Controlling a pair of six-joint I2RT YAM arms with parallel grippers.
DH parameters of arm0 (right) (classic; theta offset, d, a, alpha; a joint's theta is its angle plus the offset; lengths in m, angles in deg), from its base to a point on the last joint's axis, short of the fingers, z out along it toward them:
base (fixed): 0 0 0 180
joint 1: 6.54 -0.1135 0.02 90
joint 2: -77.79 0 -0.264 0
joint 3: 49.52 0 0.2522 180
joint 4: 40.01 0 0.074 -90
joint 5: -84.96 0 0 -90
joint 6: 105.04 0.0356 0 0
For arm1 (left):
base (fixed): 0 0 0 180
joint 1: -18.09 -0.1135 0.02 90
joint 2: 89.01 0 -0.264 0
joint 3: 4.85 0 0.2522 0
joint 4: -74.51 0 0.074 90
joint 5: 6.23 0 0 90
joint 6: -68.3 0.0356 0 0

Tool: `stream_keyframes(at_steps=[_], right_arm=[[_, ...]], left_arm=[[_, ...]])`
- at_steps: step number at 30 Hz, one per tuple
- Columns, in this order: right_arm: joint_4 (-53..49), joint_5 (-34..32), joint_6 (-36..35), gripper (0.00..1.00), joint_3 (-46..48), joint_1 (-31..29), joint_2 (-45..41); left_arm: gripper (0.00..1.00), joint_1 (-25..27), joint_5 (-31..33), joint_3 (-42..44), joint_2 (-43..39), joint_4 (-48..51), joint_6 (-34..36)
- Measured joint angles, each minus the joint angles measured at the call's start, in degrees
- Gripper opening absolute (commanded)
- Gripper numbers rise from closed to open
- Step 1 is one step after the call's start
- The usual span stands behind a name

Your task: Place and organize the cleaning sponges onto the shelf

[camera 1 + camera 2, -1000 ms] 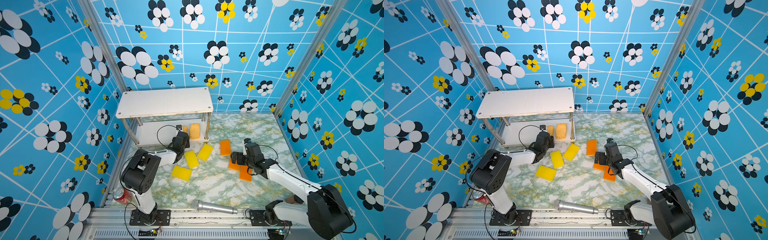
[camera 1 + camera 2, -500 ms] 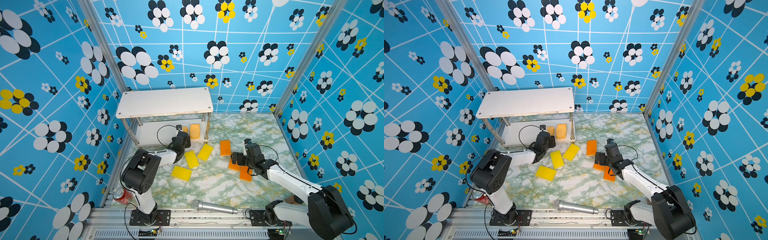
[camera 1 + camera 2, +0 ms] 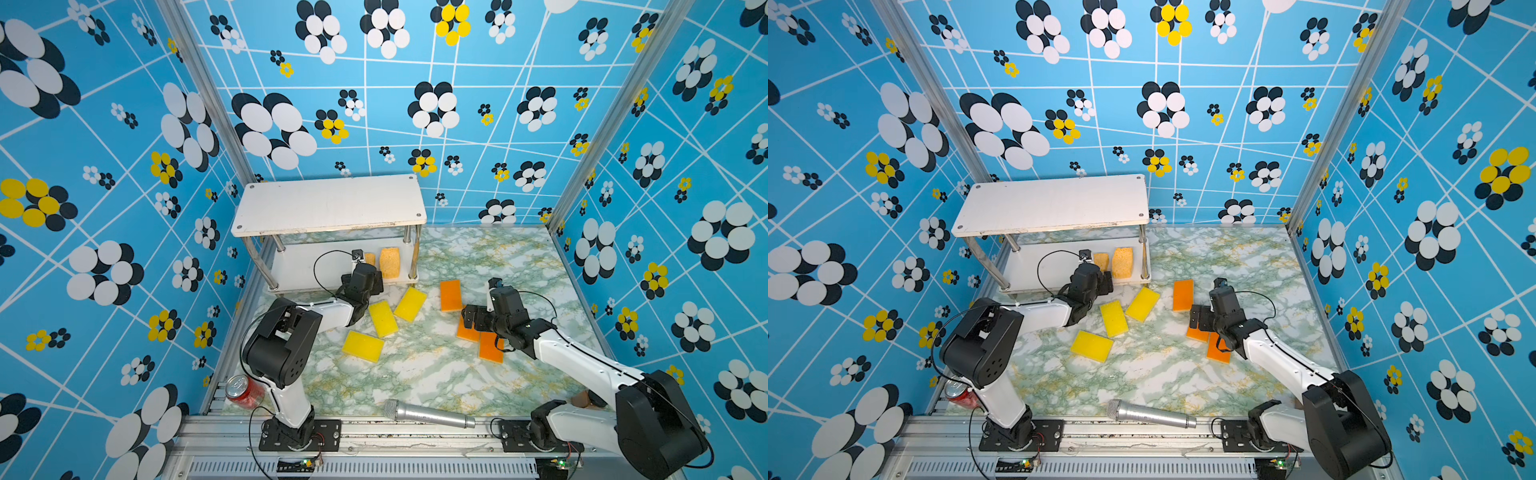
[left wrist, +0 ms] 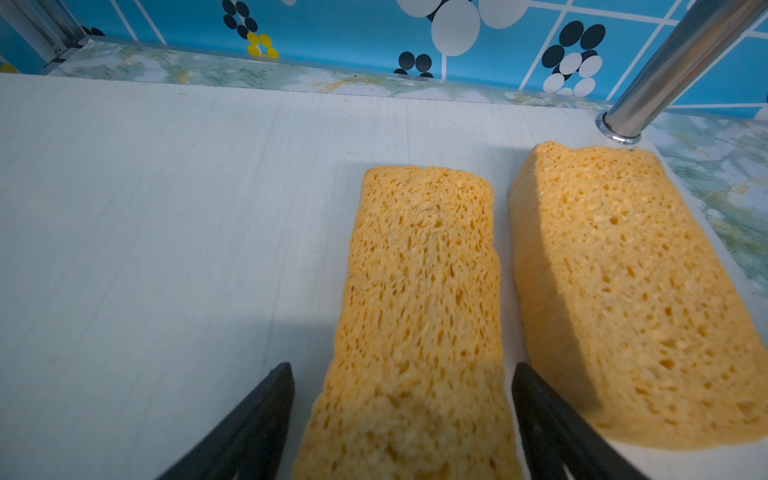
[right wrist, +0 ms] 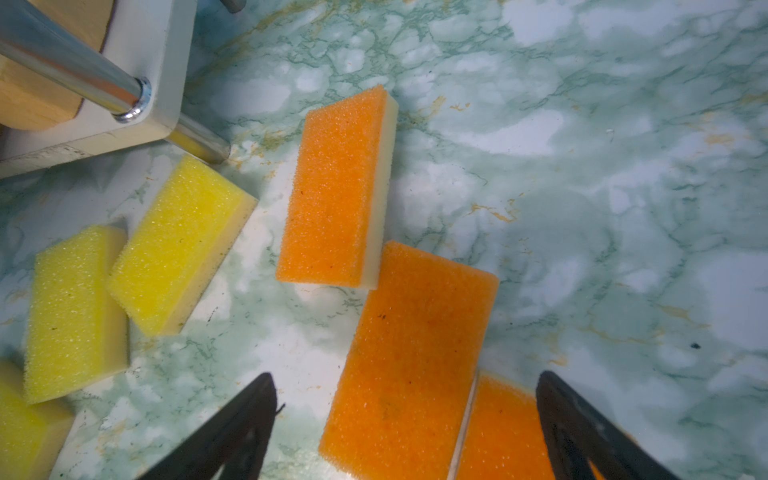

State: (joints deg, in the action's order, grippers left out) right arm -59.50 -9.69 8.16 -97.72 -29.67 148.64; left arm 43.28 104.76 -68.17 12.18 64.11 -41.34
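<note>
The shelf (image 3: pixel 328 203) stands at the back left. On its lower board (image 4: pixel 166 208) two tan porous sponges lie side by side (image 4: pixel 419 291) (image 4: pixel 615 270). My left gripper (image 4: pixel 402 368) is open and straddles the first one, with a gap at each finger. On the marble floor lie three yellow sponges (image 3: pixel 410 304) (image 3: pixel 383 319) (image 3: pixel 363 346) and three orange ones (image 5: pixel 336 191) (image 5: pixel 411 357) (image 5: pixel 503 432). My right gripper (image 5: pixel 405 376) hangs open above the two nearer orange sponges and holds nothing.
A silver microphone (image 3: pixel 428 414) lies near the front edge. A red can (image 3: pixel 243 390) stands by the left arm's base. A chrome shelf leg (image 4: pixel 673 66) rises just behind the outer tan sponge. Patterned walls close in three sides.
The left gripper's jaws have spread apart and let go of the tan sponge on the lower board. The right arm has hardly moved.
</note>
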Motion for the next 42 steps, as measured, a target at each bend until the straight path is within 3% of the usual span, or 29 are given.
stream_keyframes(at_steps=[2, 23, 42], right_arm=[[0.0, 0.0, 0.0, 0.99, 0.0, 0.0, 0.0], [0.0, 0.0, 0.0, 0.99, 0.0, 0.0, 0.0], [0.0, 0.5, 0.0, 0.99, -0.1, 0.0, 1.1]], left_arm=[[1.00, 0.0, 0.0, 0.1, -0.2, 0.1, -0.1], [0.99, 0.4, -0.1, 3.4, -8.7, 5.3, 0.2], [0.99, 0.4, -4.7, 5.0, -23.5, 19.3, 0.1]])
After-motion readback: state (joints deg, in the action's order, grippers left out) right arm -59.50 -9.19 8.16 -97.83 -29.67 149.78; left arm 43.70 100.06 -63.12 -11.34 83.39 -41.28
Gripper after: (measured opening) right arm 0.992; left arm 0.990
